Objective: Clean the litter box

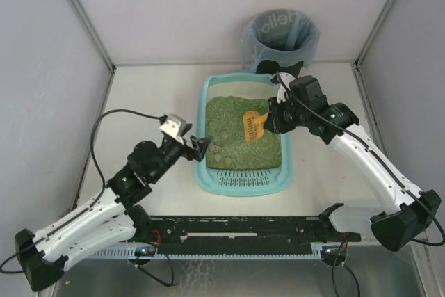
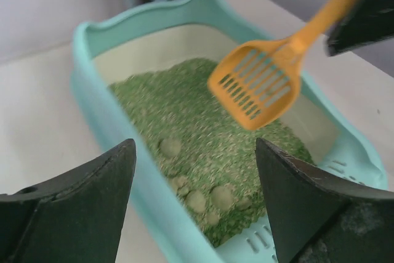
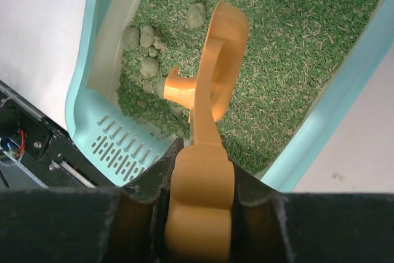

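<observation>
Right end effector [image 1: 272,117] clenches an orange scoop [image 1: 254,125] above the litter box [image 1: 202,172]; clumps [image 1: 221,154] sit lower left of it. Left end effector [image 1: 198,145] released.

Light-teal litter box [image 1: 208,102] mid-table, green litter, clumps near grille.

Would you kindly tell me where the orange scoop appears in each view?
Top external: orange scoop centre-right, over the litter box.
Left wrist: orange scoop upper right, slots facing the camera.
Right wrist: orange scoop centre, handle reaching the bottom edge.
Shared landmark: the slotted ledge.
</observation>
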